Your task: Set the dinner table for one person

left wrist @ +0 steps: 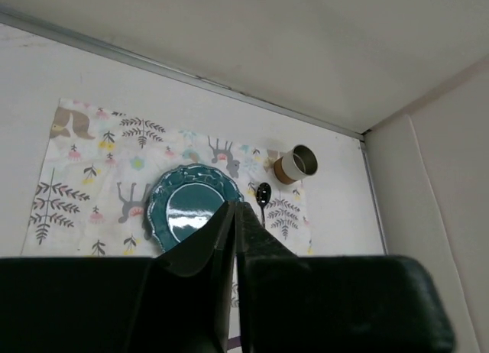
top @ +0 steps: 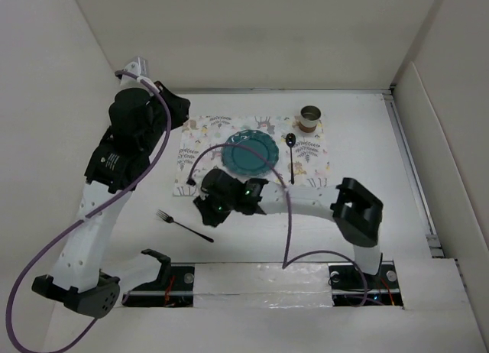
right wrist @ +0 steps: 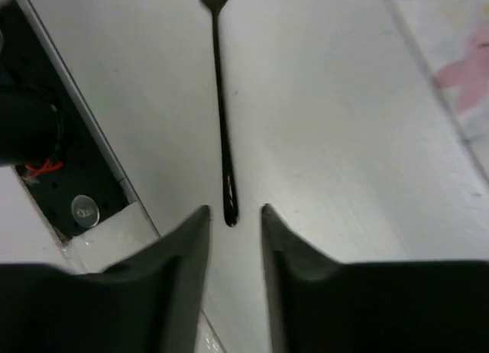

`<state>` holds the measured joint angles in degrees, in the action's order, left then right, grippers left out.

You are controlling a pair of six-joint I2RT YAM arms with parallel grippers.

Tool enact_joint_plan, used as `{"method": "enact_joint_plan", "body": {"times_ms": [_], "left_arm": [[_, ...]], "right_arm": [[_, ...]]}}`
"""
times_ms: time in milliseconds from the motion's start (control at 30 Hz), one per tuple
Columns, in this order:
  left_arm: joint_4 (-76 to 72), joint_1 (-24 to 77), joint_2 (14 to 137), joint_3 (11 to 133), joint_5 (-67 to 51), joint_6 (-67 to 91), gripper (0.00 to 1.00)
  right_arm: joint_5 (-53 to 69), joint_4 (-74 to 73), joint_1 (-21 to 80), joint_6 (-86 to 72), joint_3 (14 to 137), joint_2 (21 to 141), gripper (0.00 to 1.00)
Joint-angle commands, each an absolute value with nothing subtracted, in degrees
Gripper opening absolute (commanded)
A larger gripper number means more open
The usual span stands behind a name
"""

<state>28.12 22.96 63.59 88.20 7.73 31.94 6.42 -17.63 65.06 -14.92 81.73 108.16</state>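
**Right gripper poised over the fork handle; left gripper closed and raised**

Top view. The table [top: 367, 162] carries a floral placemat [top: 206, 135] at its far centre. On the placemat lie a teal plate [top: 250, 153], a black spoon [top: 292, 159] just right of the plate, and a cup [top: 310, 118] at the far right corner. A black fork [top: 184, 225] lies on the bare table off the placemat's near left corner, tines to the left. The right arm reaches leftward across the table, and the right gripper [top: 208, 212] sits just beside the fork's handle end. The left arm stands raised at the left, with the left gripper [top: 177, 108] above the placemat's far left corner.

Right wrist view. The right gripper [right wrist: 233, 215] is parted by a narrow gap. The tip of the fork [right wrist: 221, 116] handle shows through that gap, on the table beyond the two fingers [right wrist: 187, 246]. Neither finger is seen to touch it. The gripper holds nothing.

Left wrist view. The left gripper [left wrist: 234, 223] is clenched, its fingers [left wrist: 206, 246] meeting along a thin seam with nothing between them. Beyond them lie the plate [left wrist: 191, 208], the spoon [left wrist: 263, 194] and the cup [left wrist: 296, 163] on the placemat [left wrist: 84, 170].
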Motion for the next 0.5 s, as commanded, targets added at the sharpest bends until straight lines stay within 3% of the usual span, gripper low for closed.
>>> {"method": "enact_joint_plan", "body": {"times_ms": [0,33,133,467], "left_arm": [[28.4,23.4,60.0,86.3,7.7,30.3,0.06],[28.5,23.4,58.0,85.4,7.8,30.5,0.15],[29.4,23.4,55.3,83.4,8.0,30.4,0.24],[30.6,25.6,51.0,81.3,6.6,30.7,0.25]], "right_arm": [[2.6,-15.7,68.4,-12.7,87.4,113.7,0.43],[2.2,-16.7,69.2,-12.6,89.0,115.1,0.46],[0.4,-17.8,71.3,-12.3,94.1,120.6,0.50],[-8.2,-22.3,72.5,-11.5,104.6,130.8,0.51]]}}
